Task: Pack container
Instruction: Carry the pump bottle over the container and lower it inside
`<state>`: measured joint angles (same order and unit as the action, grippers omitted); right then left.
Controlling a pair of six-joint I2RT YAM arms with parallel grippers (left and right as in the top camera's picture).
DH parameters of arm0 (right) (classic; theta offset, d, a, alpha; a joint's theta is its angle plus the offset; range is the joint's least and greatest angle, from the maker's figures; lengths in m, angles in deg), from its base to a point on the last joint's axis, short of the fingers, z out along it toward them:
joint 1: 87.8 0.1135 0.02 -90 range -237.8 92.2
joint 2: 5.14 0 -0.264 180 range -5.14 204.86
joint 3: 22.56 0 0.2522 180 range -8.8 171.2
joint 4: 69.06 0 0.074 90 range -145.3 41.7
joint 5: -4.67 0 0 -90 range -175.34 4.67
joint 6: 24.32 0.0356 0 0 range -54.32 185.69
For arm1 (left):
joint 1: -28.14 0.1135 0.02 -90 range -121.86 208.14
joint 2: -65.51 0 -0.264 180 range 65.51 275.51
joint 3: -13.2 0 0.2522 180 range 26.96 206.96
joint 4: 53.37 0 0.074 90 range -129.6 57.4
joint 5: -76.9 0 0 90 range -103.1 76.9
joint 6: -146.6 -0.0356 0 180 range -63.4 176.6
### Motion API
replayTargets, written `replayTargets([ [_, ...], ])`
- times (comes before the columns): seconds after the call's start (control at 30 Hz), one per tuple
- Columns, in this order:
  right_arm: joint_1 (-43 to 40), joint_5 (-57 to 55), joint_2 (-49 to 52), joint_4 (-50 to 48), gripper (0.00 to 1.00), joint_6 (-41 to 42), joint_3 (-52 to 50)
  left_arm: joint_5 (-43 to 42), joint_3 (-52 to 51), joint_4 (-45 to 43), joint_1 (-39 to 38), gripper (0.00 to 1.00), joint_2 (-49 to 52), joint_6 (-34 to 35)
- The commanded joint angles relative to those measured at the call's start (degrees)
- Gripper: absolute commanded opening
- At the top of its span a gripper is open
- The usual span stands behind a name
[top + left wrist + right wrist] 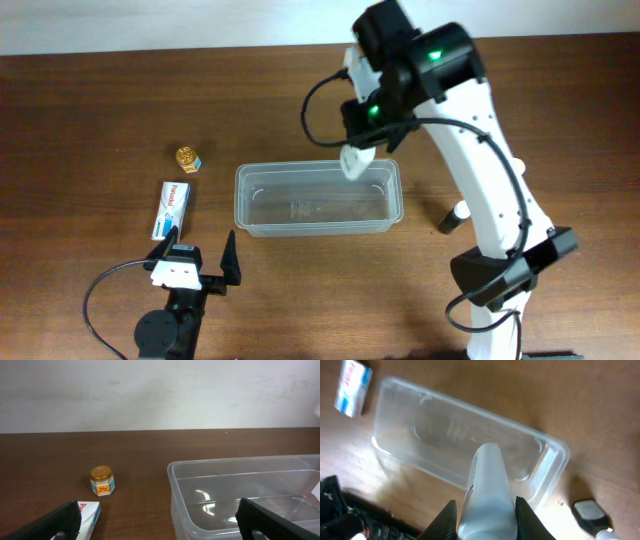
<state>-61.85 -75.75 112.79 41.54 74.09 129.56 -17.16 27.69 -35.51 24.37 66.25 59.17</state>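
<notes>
While the right gripper [486, 512] is clamped on a white bottle [487, 480] above the far rim of the container [300, 230], the left gripper [198, 258] has its fingers wide apart. The clear container sits mid-table, with a box [175, 207] and a small jar [188, 157] to its left.

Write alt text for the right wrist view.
The right gripper holds a white bottle over an empty clear plastic container on a brown wooden table. A blue-and-white box lies at top left, a small dark object at bottom right.
</notes>
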Motion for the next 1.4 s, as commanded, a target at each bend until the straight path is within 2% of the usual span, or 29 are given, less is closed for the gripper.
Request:
replayTargets([
  [0.0, 0.6, -5.8, -0.8, -0.4, 0.19, 4.2, -4.2, 0.4, -0.2, 0.3, 0.2, 0.99, -0.1, -0.9],
  [0.6, 0.6, -14.6, -0.8, -13.9, 0.18, 10.4, -24.5, 0.4, -0.2, 0.3, 0.2, 0.99, -0.1, -0.9],
  [1.03, 0.7, -19.3, -0.6, -23.3, 0.17, 12.0, -33.9, 0.4, -0.2, 0.3, 0.2, 1.00, -0.1, -0.9],
  [1.37, 0.7, -19.3, -0.5, -27.4, 0.18, 11.3, -36.9, 0.4, -0.2, 0.3, 0.2, 0.99, -0.1, -0.9],
])
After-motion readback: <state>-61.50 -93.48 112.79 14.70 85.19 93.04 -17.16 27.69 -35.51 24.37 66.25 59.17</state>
